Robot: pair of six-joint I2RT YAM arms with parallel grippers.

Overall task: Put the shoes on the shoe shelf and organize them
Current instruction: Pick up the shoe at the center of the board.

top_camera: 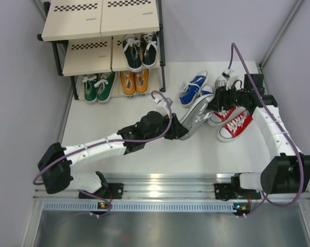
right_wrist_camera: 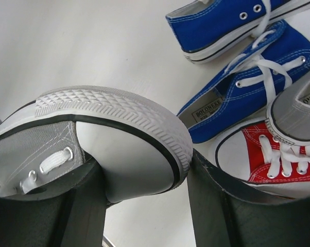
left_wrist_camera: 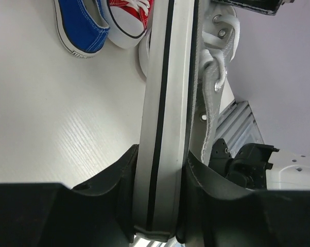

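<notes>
Both jaws around the grey sneaker [left_wrist_camera: 164, 103]

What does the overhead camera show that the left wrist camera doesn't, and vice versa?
Only overhead: the shelf holding green shoes, orange shoes and black shoes. Only left wrist: the black stripe on the sole of the grey shoe, pinched in the left tool. Both: the grey shoe, a blue shoe, a red shoe.

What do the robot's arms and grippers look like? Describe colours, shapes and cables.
Both the left arm and the right arm have white tubular links joined by bulky black joints. A purple cable loops along each. The fingers are broad, black and matte.
</notes>
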